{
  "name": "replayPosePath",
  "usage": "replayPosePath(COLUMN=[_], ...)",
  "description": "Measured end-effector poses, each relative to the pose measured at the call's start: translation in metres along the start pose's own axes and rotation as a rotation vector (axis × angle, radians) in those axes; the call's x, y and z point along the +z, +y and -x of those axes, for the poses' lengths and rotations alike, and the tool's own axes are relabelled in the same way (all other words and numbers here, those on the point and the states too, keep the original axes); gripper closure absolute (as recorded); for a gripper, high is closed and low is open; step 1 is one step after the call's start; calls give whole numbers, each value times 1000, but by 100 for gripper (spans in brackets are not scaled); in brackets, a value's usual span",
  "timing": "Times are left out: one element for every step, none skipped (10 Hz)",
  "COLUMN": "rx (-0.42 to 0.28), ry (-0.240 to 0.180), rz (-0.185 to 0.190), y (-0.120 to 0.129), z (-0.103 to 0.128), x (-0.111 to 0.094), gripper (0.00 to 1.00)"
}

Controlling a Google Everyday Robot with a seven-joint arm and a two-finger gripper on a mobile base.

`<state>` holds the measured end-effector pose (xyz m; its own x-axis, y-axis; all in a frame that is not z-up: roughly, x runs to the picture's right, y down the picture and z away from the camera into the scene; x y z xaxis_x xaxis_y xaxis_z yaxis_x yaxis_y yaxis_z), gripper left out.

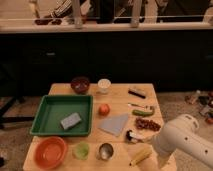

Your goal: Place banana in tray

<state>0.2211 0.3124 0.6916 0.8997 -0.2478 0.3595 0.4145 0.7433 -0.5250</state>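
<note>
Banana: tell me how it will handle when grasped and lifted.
The banana looks small and short, so probably light. Its curved, rounded body may roll or pivot if nudged. Yellow peel suggests soft flesh; squeeze gently. The tool hangs close beside it, toward the picture's right.

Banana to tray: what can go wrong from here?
1. The banana lies near the table's front edge, with the open claw low just right of it; a bad approach could nudge it off.
2. The way to the tray passes the steel cup and green cup; a low carry may knock them.
3. A grey block sits in the tray; the banana could land on it.
</note>
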Motion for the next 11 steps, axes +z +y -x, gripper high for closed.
replayPosePath(rx=[-6,-9,-10,-17,-23,-21,-21,-18,-20,-20,-16], ry=[-9,-22,-38,-46,-58,-74,-83,-89,-93,-96,-100], rz=[2,6,13,18,24,27,33,37,43,49,49], y=[0,-2,-3,-5,-8,-10,-10,-10,-10,-10,-10], z=[3,6,8,11,13,12,12,10,9,7,5], x=[11,18,25,31,39,42,44,46,48,50,50], gripper=[20,20,20,20,20,20,20,20,21,30,38])
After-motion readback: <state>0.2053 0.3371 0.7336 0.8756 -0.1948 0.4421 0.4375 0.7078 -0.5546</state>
